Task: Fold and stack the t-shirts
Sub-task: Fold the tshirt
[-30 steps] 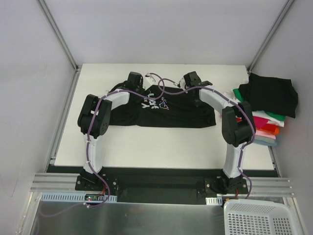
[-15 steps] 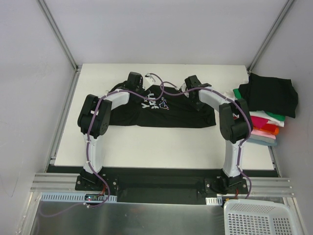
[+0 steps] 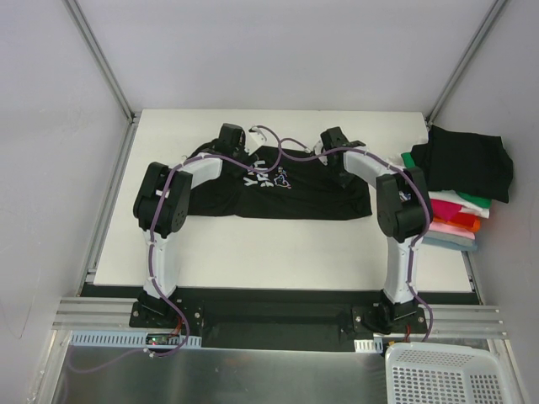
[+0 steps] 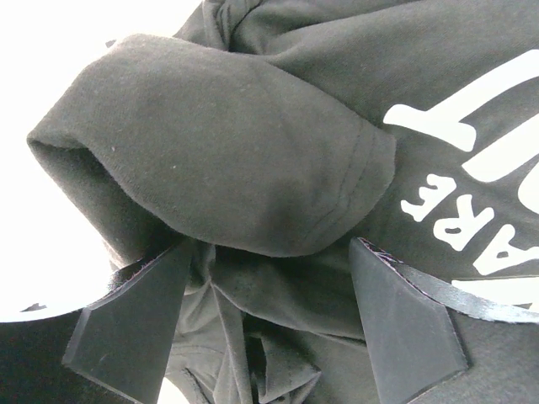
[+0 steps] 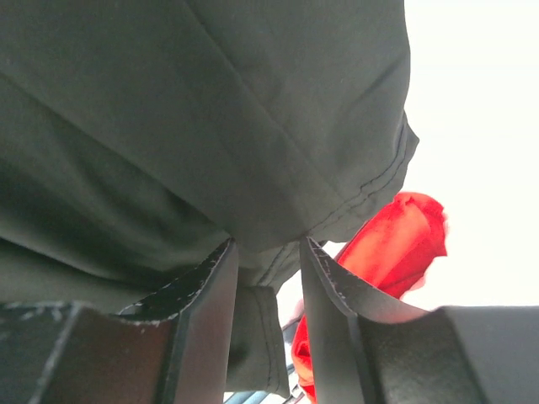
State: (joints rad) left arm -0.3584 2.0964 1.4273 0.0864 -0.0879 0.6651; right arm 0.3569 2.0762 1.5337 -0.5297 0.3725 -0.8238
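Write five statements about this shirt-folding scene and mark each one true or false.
1. The black t-shirt with white lettering lies spread on the table. True.
2. A red shirt tops the stack. False: a folded black shirt is on top.
3. The left fingers stand wide apart. True.
4. The white basket sits on the table. False: it is off the table, at the near right corner.
5. The right fingers are at the stack. False: they are at the edge of the black t-shirt.
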